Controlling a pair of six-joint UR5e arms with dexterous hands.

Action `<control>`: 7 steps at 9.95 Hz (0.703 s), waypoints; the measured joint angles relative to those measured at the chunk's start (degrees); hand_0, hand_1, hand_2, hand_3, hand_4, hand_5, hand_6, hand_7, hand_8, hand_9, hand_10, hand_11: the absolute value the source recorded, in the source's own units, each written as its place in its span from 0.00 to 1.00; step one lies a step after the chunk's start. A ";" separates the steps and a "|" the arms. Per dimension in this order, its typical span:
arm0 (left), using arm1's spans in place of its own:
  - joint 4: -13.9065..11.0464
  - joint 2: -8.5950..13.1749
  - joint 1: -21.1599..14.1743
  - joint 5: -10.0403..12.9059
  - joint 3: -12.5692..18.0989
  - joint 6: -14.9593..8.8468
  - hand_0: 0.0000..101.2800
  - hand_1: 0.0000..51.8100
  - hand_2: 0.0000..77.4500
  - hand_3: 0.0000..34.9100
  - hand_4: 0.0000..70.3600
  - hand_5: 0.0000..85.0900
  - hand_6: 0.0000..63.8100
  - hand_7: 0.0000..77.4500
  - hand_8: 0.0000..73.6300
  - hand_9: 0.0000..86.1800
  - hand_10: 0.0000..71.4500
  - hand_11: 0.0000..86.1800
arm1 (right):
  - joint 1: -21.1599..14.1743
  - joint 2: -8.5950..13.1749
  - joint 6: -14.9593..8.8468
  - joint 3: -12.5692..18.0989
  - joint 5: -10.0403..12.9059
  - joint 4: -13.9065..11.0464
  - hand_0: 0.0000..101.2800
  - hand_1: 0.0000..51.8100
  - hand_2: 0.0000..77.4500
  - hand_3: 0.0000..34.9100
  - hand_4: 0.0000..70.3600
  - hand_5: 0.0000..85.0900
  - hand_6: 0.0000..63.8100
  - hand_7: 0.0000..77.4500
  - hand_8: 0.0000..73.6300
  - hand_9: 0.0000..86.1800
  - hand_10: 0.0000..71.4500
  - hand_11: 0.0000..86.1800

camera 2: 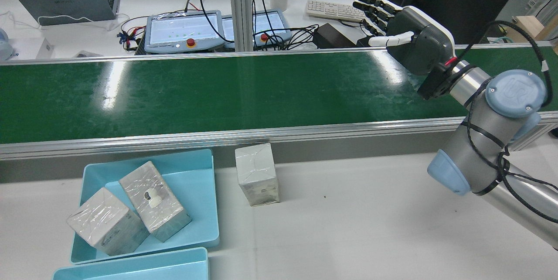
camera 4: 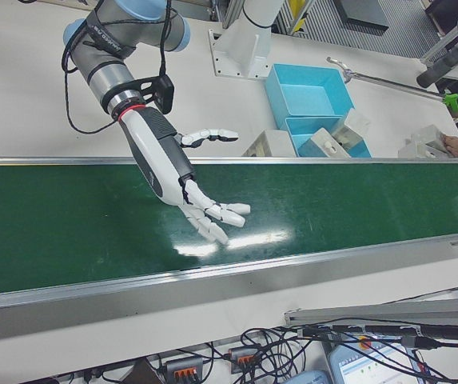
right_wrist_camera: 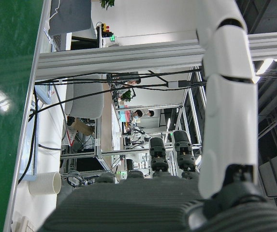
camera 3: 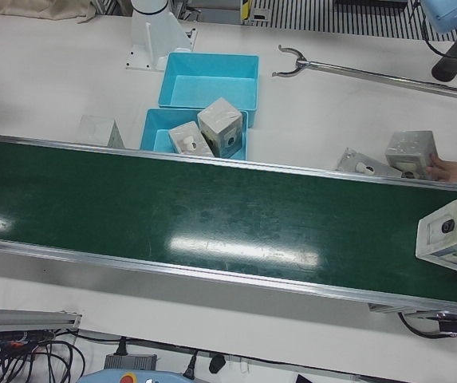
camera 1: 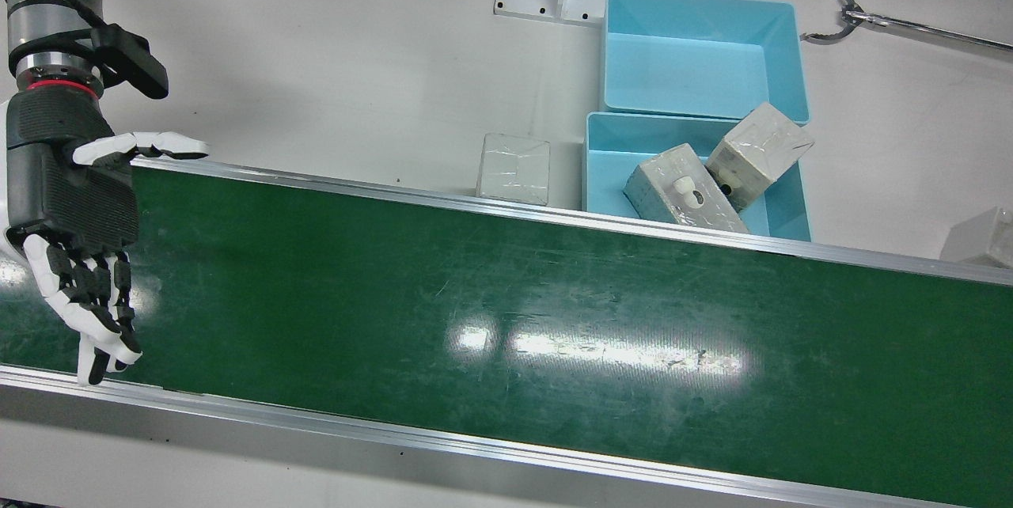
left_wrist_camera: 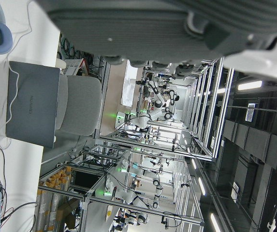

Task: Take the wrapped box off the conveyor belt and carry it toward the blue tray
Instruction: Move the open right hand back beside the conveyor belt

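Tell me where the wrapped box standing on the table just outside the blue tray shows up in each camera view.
Front view: wrapped box at centre, left of the blue tray.
Rear view: lower centre, right of the tray.
Left-front view: upper left, left of the tray.
Right-front view: right of centre, left of the tray.
Left hand view: not in it.
Right hand view: not in it.
Shared landmark: the tray holding two boxes.

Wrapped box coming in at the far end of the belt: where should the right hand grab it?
From above, fingers down its two long side faces. The wrapped box lies flat on the belt, sides clear, film-wrapped top probably slick. The right hand hovers open over the belt.
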 joint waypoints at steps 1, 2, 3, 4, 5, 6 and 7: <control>0.00 0.00 -0.01 0.00 0.00 0.00 0.00 0.00 0.01 0.00 0.00 0.01 0.00 0.01 0.01 0.00 0.00 0.00 | -0.02 0.10 0.04 -0.71 -0.08 1.27 0.48 0.33 0.20 0.13 0.12 0.19 0.00 0.20 0.00 0.02 0.00 0.01; 0.00 0.00 0.00 0.00 0.00 0.00 0.00 0.00 0.01 0.00 0.00 0.01 0.00 0.01 0.01 0.00 0.00 0.00 | 0.00 -0.01 0.05 -0.86 -0.28 1.87 0.48 0.34 0.22 0.13 0.18 0.23 0.09 0.24 0.00 0.03 0.00 0.01; 0.00 0.00 0.00 0.00 0.00 0.00 0.00 0.00 0.01 0.00 0.00 0.01 0.00 0.01 0.01 0.00 0.01 0.00 | 0.08 -0.16 0.03 -0.84 -0.50 2.09 0.48 0.35 0.21 0.13 0.18 0.23 0.09 0.24 0.00 0.03 0.00 0.01; 0.00 0.00 0.00 0.00 0.00 0.00 0.00 0.00 0.01 0.00 0.00 0.01 0.00 0.01 0.01 0.00 0.01 0.00 | 0.13 -0.29 -0.01 -0.83 -0.72 2.17 0.49 0.35 0.20 0.13 0.14 0.24 0.07 0.25 0.00 0.03 0.00 0.01; 0.00 0.00 0.00 0.00 0.00 0.00 0.00 0.00 0.01 0.00 0.00 0.01 0.00 0.01 0.01 0.00 0.01 0.00 | 0.12 -0.36 -0.07 -0.93 -0.90 2.19 0.49 0.33 0.18 0.13 0.15 0.24 0.07 0.25 0.00 0.03 0.00 0.01; 0.00 0.00 0.00 0.00 0.00 0.00 0.00 0.00 0.01 0.00 0.00 0.01 0.00 0.01 0.01 0.00 0.01 0.00 | 0.04 -0.37 -0.19 -1.17 -0.96 2.23 0.49 0.33 0.17 0.13 0.16 0.24 0.07 0.25 0.00 0.03 0.00 0.01; 0.00 0.00 0.00 0.00 0.00 0.00 0.00 0.00 0.01 0.00 0.00 0.01 0.00 0.01 0.01 0.00 0.00 0.01 | -0.08 -0.36 -0.35 -1.43 -0.96 2.33 0.49 0.33 0.17 0.13 0.16 0.24 0.07 0.25 0.00 0.03 0.00 0.01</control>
